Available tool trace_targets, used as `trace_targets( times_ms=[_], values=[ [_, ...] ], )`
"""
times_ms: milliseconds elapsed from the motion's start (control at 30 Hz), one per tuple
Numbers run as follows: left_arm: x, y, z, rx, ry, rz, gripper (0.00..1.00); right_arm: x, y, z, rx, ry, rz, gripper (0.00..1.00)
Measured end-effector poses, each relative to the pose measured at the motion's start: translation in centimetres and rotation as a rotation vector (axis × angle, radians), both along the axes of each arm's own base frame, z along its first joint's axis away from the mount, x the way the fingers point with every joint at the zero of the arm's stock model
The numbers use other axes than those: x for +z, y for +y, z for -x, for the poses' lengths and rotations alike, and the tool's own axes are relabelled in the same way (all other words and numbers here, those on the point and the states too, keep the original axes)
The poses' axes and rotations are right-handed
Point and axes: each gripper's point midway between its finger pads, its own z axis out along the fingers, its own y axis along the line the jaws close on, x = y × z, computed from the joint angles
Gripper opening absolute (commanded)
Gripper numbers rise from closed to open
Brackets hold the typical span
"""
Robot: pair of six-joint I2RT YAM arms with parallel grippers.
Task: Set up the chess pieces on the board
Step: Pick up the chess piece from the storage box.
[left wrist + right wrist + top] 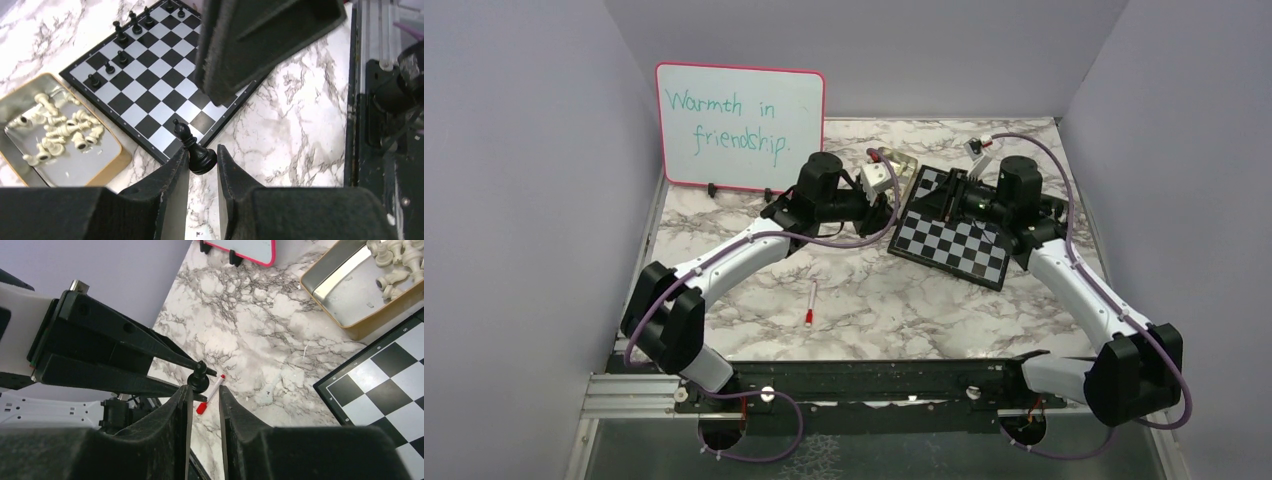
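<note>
A glossy black chess piece hangs in the air beside the board's near corner. My left gripper is shut on its base. My right gripper stands open right at the same piece, which rests by one fingertip with a gap on the other side. In the top view the two grippers meet tip to tip over the board's left edge. Several black pieces stand along the board's far side. Cream pieces lie in a tin tray.
The gold-rimmed tin tray sits just left of the board. A red-capped marker lies on the marble table in front of the arms. A pink-framed whiteboard stands at the back left. Purple walls close in on both sides.
</note>
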Motion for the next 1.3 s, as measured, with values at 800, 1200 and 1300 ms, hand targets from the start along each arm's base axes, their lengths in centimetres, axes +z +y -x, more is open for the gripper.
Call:
trace_targets(
  times_ms=[800,1200,1300],
  values=[
    [-1.6,0.7,2.6,-0.228,-0.166,-0.100,0.18,-2.3,1.5,1.9,0.243,0.117,0.022,0.36],
    [-1.6,0.3,3.2,-0.259,-0.183,-0.100,0.17,-3.1,3.2,2.6,0.312,0.156,0.000,0.21],
    [-1.7,0.4,3.2,-0.260,-0.183,-0.103,0.22,-3.1,3.3,2.7,0.312,0.156,0.000,0.12]
  ],
)
